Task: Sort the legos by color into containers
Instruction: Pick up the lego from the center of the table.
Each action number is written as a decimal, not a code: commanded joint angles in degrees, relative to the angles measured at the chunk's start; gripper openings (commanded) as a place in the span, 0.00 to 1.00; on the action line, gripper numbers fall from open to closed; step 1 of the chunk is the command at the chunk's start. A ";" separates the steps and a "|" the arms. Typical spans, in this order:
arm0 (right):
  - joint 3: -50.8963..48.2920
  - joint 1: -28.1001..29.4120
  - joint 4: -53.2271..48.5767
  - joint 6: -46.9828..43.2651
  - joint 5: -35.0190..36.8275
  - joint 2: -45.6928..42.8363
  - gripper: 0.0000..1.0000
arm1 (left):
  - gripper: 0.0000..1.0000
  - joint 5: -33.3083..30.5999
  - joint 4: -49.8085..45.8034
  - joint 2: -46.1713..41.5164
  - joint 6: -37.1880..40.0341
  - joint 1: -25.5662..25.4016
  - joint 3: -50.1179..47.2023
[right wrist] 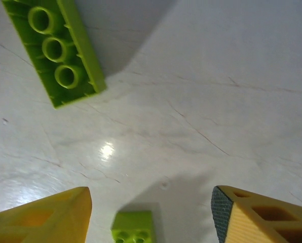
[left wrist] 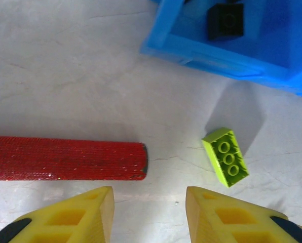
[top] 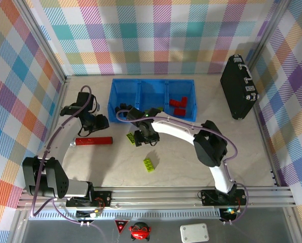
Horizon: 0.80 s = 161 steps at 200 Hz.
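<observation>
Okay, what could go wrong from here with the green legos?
Closing, the right fingers would grip nothing here, as they are over bare table between the green legos. The green bricks lie close by and could get knocked. The left fingers hover near the red bar; a bump might roll it.

Left arm bends forward, left gripper (left wrist: 150,200) narrowly parted; right arm reaches leftward, right gripper (right wrist: 151,200) facing down, jaws wide.

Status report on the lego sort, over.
Left gripper open, empty, beside red bar. Right gripper open over bare table between two green legos. Red legos in rightmost bin. Nothing blocking.
</observation>
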 commanded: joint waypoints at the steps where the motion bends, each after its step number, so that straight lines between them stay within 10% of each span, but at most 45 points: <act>1: 4.97 0.84 -1.01 -2.42 0.91 3.27 0.64 | 0.42 0.97 1.57 -1.34 2.10 1.17 -2.44; 161: 19.54 1.89 -0.73 -8.00 3.30 18.50 0.51 | 0.43 0.93 3.95 -2.67 3.07 2.32 -5.01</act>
